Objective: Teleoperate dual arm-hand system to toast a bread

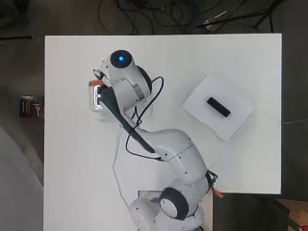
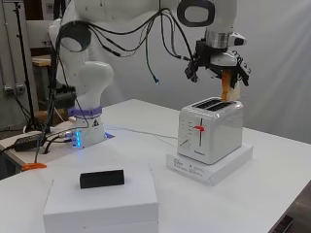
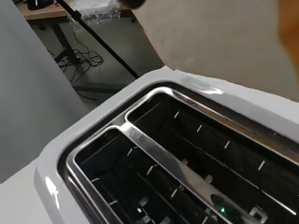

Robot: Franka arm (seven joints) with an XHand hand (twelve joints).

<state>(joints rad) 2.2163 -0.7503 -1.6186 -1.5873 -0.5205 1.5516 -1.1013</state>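
Above the glossy white toaster [image 2: 210,128], the black and white hand [image 2: 218,65] has its fingers curled round a flat, orange-crusted bread slice [image 2: 226,86], held upright just over the far slot. Both chrome-rimmed slots are dark, with thin wire guides. Nearer, a matte black block [image 2: 102,178] lies on a white box [image 2: 101,204].

What I count on my table
I see one toaster [image 2: 210,128] with two slots, one slice of bread [image 2: 226,86], one hand [image 2: 218,63], two flat white boxes [image 2: 101,201], and one small black block [image 2: 102,178].
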